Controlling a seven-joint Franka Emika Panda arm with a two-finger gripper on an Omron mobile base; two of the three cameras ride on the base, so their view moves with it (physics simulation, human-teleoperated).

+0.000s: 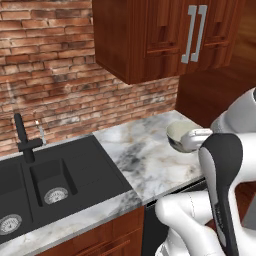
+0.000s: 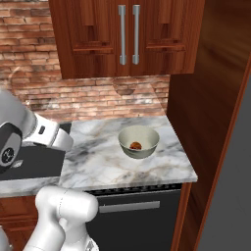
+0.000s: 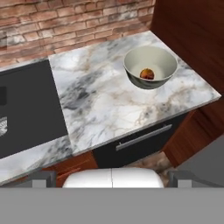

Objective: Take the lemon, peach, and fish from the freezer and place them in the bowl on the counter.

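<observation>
One peach (image 3: 147, 73) lies inside the bowl (image 3: 131, 70); the bowl stands on the marble desk (image 3: 105, 105), at about 1 o'clock in the hand view, well apart from the black sink (image 3: 26, 109) at 9 o'clock; the hand (image 3: 112, 178) has its fingers wide apart and holds nothing.

Counter: white-and-grey veined marble worktop (image 2: 103, 166), black sink inset.
On it: 1 pale round deep bowl (image 2: 138, 141), near the right end.
</observation>
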